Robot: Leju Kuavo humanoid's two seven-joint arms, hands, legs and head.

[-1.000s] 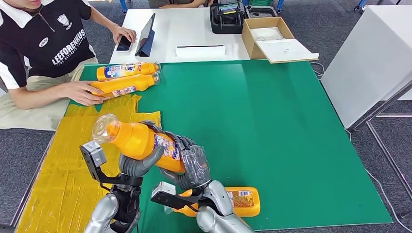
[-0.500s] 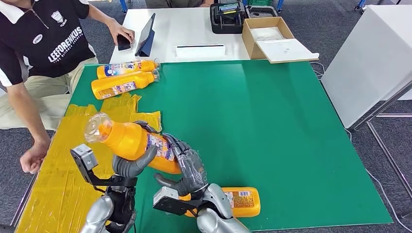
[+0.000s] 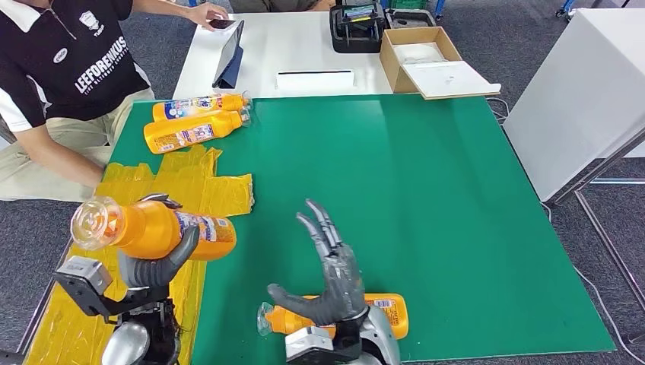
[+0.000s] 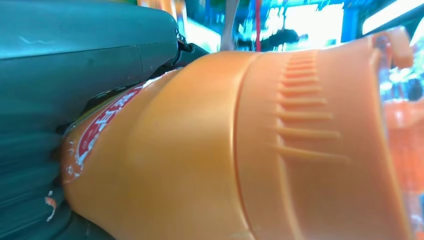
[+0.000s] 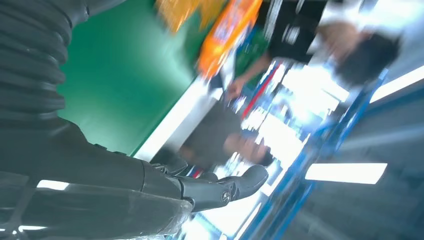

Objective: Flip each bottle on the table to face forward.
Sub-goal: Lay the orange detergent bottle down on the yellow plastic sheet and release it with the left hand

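Left robot hand [image 3: 156,258] is wrapped round a bottle [image 3: 156,230], held sideways above the tabletop's [image 3: 426,198] yellow sheet [image 3: 114,296]. Right robot hand [image 3: 331,270] is spread, holding nothing. Best to lower it level, label up, before letting go. Four bottles counted: one held, one near edge [image 3: 380,313], two far-left [image 3: 194,125].

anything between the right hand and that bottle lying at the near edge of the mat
Nothing visible does. The right hand is open, fingers spread, directly above the near bottle on the green mat; its palm and wrist hide the bottle's middle.
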